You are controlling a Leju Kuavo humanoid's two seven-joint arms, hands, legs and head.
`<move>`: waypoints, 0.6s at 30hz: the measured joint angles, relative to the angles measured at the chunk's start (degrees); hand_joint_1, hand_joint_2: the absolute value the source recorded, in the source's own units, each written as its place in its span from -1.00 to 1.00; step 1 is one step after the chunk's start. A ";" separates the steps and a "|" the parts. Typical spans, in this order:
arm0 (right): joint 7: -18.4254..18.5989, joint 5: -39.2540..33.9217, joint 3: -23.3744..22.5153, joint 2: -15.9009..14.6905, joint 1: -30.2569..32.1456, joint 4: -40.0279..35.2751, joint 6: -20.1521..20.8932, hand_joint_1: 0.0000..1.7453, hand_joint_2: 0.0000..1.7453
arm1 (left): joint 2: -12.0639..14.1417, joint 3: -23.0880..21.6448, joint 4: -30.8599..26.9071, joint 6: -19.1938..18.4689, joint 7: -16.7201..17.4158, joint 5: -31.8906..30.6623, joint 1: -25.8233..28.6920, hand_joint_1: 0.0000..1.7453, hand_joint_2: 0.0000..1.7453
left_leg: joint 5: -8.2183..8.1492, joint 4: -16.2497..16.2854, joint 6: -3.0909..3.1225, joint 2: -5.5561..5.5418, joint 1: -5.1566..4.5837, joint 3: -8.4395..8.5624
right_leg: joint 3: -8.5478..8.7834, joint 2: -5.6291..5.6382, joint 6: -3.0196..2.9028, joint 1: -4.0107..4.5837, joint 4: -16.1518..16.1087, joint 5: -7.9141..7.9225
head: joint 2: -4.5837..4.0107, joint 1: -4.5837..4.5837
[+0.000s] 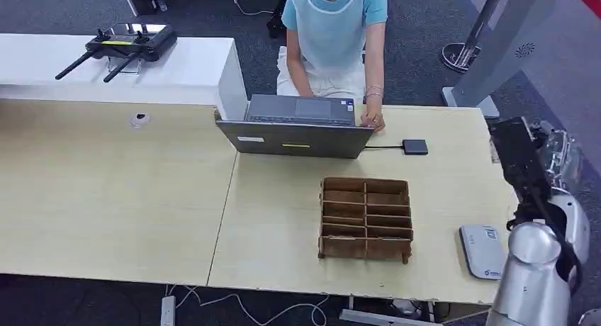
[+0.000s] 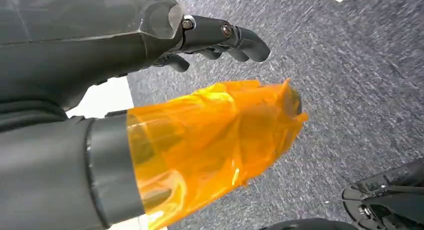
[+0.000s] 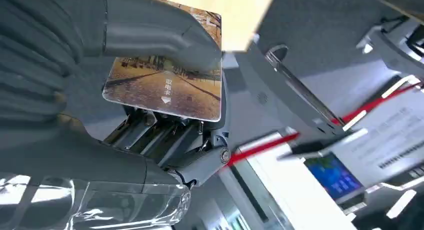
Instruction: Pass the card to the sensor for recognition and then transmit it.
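Note:
In the right wrist view my right hand (image 3: 70, 75) pinches a card (image 3: 167, 87) printed with a brownish street picture, the thumb pressed on its face and the darker fingers under it. In the head view the right hand (image 1: 516, 152) is raised at the table's right edge, beyond a flat white-grey reader (image 1: 483, 250) that lies near the front right corner. A small dark box (image 1: 415, 147) on a cable lies further back beside the laptop. My left hand (image 2: 125, 90), its thumb wrapped in orange film, hangs over grey carpet and holds nothing, fingers apart.
A brown box (image 1: 366, 217) with several compartments stands mid-table. Behind it an open laptop (image 1: 298, 127) has a seated person (image 1: 334, 28) at it, one hand resting beside it. A black controller (image 1: 120, 46) rests on the white counter at the back left. Bare wooden tabletop (image 1: 106, 191) stretches to the left.

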 joint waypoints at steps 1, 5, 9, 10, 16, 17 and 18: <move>0.48 1.18 1.55 -0.50 -2.41 0.90 0.07 1.00 1.00 | 0.02 0.00 0.00 -0.02 -0.04 -0.37 -0.03 -1.00 -1.00 | 0.02 0.00 -0.01 0.00 0.00 0.00 | -0.01 0.00 -0.01 0.00 0.00 0.03 | -0.02 0.00; 2.32 5.88 7.06 -1.11 -11.41 5.12 1.53 1.00 1.00 | 0.02 0.00 0.00 -0.22 -0.17 -2.34 -0.08 -1.00 -1.00 | 0.07 0.00 -0.06 0.01 0.01 0.02 | -0.03 0.03 -0.05 0.01 0.04 0.08 | -0.02 -0.02; 1.66 11.47 13.66 -2.10 -18.60 10.78 2.30 1.00 1.00 | 0.02 0.00 0.02 -0.61 -0.66 -3.82 -0.17 -1.00 -1.00 | 0.12 0.00 -0.10 -0.01 0.02 0.00 | -0.05 0.03 -0.05 0.01 0.07 0.09 | 0.00 -0.02; 0.83 12.36 16.35 -2.51 -21.28 13.40 2.43 1.00 1.00 | 0.02 0.00 0.00 -0.76 -0.77 -4.41 -0.19 -1.00 -1.00 | 0.12 0.00 -0.10 -0.01 0.02 -0.02 | -0.06 0.03 -0.06 0.01 0.08 0.09 | -0.02 0.00; 1.03 15.71 28.20 -2.90 -33.78 26.63 2.23 1.00 1.00 | 0.07 0.00 0.00 -1.16 -1.31 -7.15 -0.24 -1.00 -1.00 | 0.13 0.00 -0.11 -0.07 0.05 -0.02 | -0.09 -0.01 -0.06 0.02 0.10 0.09 | -0.02 0.00; 1.29 16.04 29.75 -2.69 -34.98 28.46 2.17 1.00 1.00 | 0.07 0.00 0.00 -1.25 -1.47 -7.32 -0.26 -1.00 -1.00 | 0.13 0.00 -0.11 -0.08 0.06 -0.02 | -0.09 -0.02 -0.06 0.02 0.10 0.09 | -0.02 0.00; 1.35 16.23 31.07 -2.53 -35.96 30.15 2.14 1.00 1.00 | 0.07 0.00 -0.06 -1.33 -1.70 -7.34 -0.26 -1.00 -1.00 | 0.13 0.00 -0.11 -0.09 0.06 -0.03 | -0.09 -0.03 -0.06 0.03 0.10 0.08 | 0.00 0.00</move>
